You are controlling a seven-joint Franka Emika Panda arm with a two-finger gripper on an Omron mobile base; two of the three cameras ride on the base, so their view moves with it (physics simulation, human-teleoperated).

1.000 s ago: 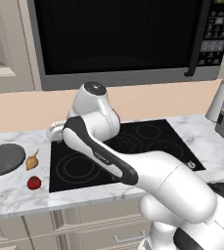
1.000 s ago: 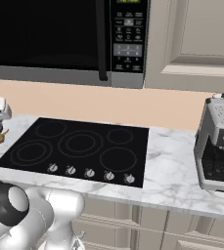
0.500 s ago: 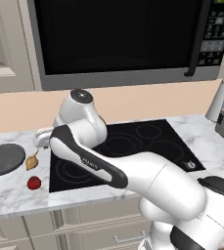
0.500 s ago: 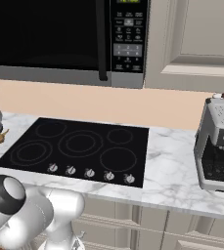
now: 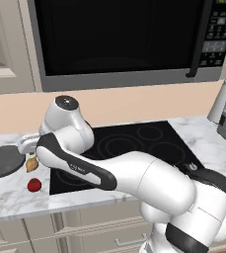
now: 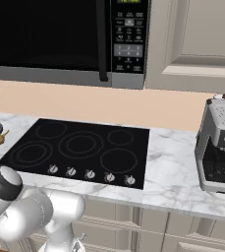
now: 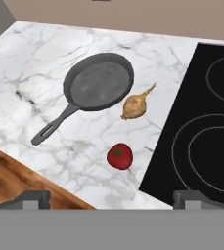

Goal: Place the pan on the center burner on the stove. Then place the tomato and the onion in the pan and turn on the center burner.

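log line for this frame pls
phase: reach toward pan | gripper: open, empty, above counter | pan: on counter left of stove, empty | onion: beside pan | tomato: on counter | center burner: bare

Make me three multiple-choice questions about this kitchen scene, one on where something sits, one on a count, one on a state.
1. Where is the pan?
A. on the marble counter beside the stove
B. on the center burner
C. in the microwave

2. How many knobs line the stove's front edge?
A. three
B. five
C. seven

3. What is in the pan?
A. the tomato
B. the onion
C. nothing

Answers: 1 A, it lies on marble off the black glass. 2 B, the right base view shows five. 3 C, the tomato and onion lie on the counter outside it.
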